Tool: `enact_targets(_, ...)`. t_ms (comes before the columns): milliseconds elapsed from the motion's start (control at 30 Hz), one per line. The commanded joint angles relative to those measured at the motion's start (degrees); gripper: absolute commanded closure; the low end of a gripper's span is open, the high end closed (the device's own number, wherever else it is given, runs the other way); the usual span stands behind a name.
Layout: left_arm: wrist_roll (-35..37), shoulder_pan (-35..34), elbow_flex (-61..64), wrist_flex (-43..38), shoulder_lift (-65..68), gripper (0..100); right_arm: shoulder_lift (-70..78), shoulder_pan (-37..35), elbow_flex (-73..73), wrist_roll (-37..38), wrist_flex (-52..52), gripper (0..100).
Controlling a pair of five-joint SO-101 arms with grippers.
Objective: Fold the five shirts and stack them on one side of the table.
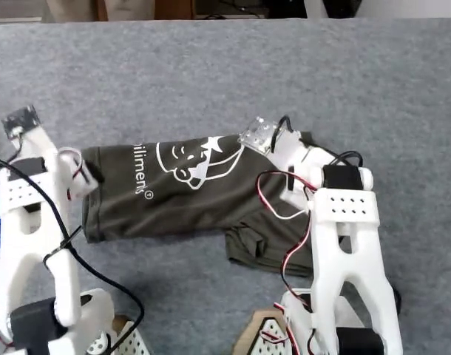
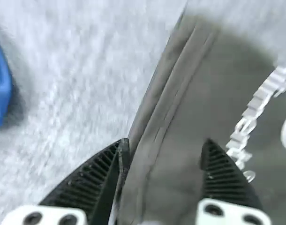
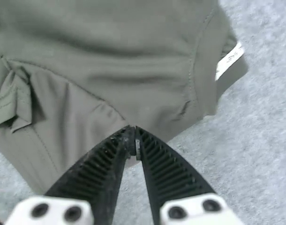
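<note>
High view: olive shirt (image 1: 174,200) lies mid-table (image 1: 211,66), on grey felt. Left wrist view: left claw (image 2: 166,143) open, straddling the hem; best closed on every layer before lifting. Blue cloth (image 2: 0,93) lies nearby. Right wrist view: right claw (image 3: 134,129) closed, empty above the shirt's edge.

White plastic arms (image 1: 347,237) carry black servos (image 1: 342,177) and looping red, black cables (image 1: 264,194). End effector fingers (image 3: 171,173) are black, apparently ribbed.
</note>
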Motion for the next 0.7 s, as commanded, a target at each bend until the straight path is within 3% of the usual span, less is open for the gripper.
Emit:
enact_targets(0, 2.20, 4.92, -5.63, -4.48, 4.00, 86, -1.80, -0.84, -0.75, 0.26, -4.04, 99.4)
enact_targets(100, 2.46, 7.65, -8.79, -9.76, 10.33, 99, 0.75, -1.45, -3.47, 0.09, -4.31, 99.4)
enact_targets(233, 2.55, 7.82, -14.86, -13.71, 20.70, 98, 9.10, -1.45, -8.75, -2.99, -6.42, 99.4)
enact_targets(533, 2.02, 5.45, -35.96, -13.80, 45.49, 98, 36.44, -0.04, -19.65, -4.84, -11.43, 99.4)
enact_targets(667, 1.93, 3.34, -48.35, -7.74, 52.26, 98, 46.55, 3.38, -28.18, -4.66, -11.25, 99.4)
